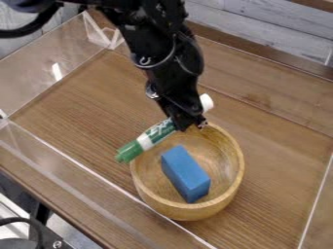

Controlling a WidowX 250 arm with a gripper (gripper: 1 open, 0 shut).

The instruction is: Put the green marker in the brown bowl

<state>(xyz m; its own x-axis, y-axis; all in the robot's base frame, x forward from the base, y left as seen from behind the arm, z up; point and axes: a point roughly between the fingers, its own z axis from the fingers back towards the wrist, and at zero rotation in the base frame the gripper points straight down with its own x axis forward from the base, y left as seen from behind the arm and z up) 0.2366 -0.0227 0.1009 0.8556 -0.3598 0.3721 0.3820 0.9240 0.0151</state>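
Your fingers were clamped on the green marker — carrying step, slanted across the brown bowl's rim; next, you needed it inside, then release.

Wood-grain tabletop, medium brown, grain running diagonally from upper left toward lower right. Fenced by clear plastic walls: one low along the near left edge, another along the far side, a third at the right edge. Soft glare on the near wall and a small bright glint on the far left panel. Pale planked surface beyond the enclosure at upper right, whitish-grey, seams visible. Dark gap under the table edge at lower left, with black cables coiled there. Even, diffuse light; faint shadows only.
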